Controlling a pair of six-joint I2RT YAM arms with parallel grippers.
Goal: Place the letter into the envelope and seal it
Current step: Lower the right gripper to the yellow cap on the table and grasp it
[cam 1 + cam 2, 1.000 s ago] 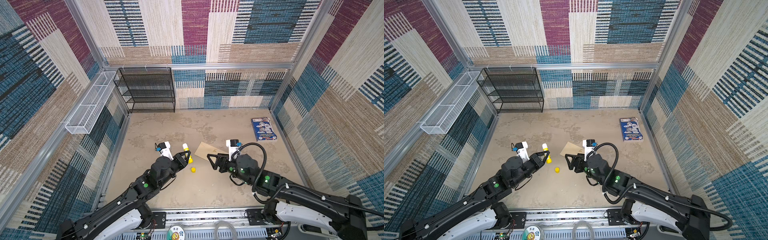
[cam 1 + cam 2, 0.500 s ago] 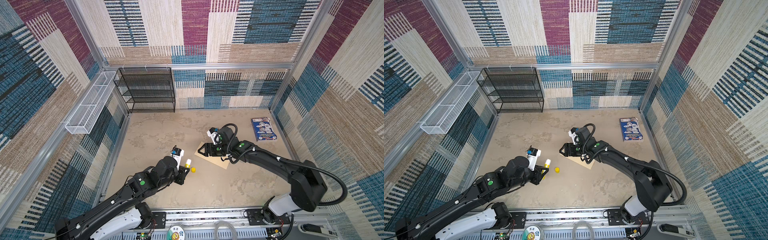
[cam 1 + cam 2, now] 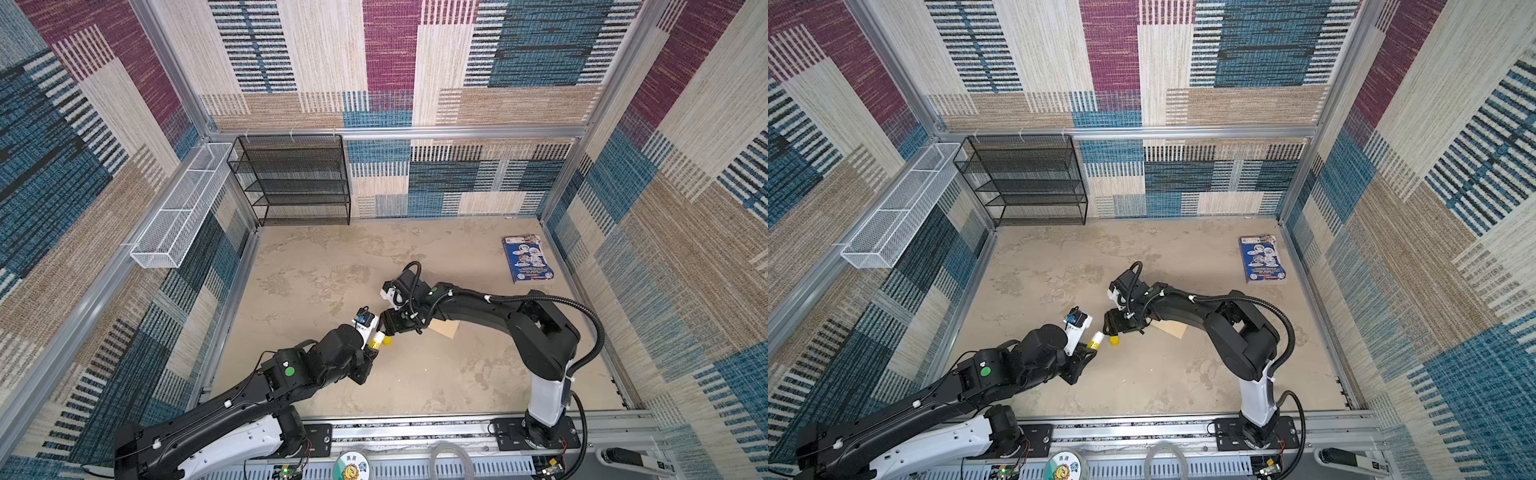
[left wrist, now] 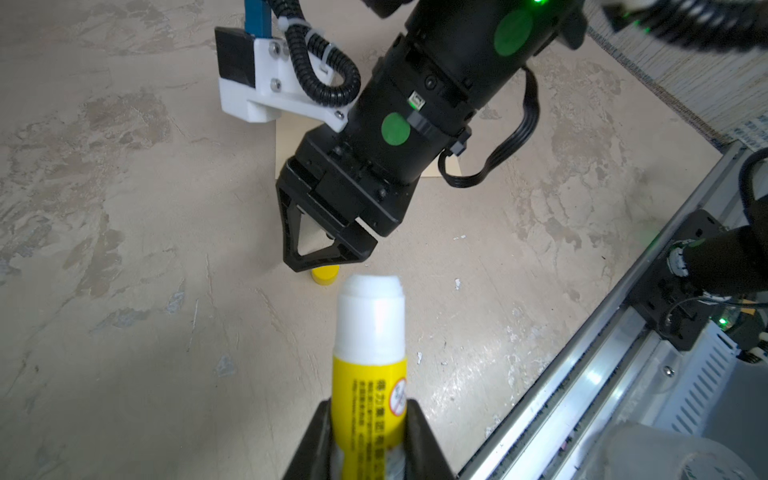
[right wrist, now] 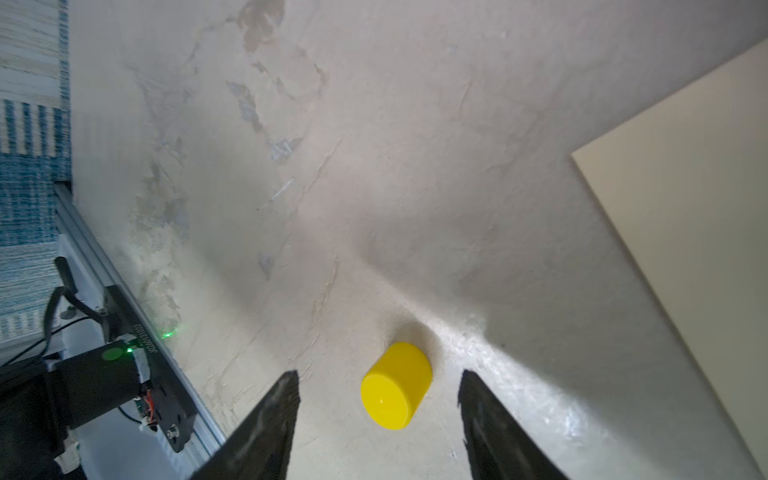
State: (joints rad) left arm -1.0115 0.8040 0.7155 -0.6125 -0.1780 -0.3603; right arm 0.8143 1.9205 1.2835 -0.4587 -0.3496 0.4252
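**Two arms converge**

Left gripper (image 4: 368,419) stays clamped on the glue stick (image 4: 370,332). Right gripper (image 5: 378,374) has swung off the envelope (image 5: 685,208) to the cap (image 5: 396,384), jaws apart but narrowing (gluing looks done). Envelope lies flat just right; letter unseen.

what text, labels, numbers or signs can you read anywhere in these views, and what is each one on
No text is clear enough to quote.
glue stick: black Chinese print on its yellow label, too blurred to read, with a red circle-and-slash sign beside it.
blue booklet: printed lines, too small to read.
round sticker at the near edge in both top views: characters too small to read.
black mount in the right wrist view: white lettering, blurred, unreadable.
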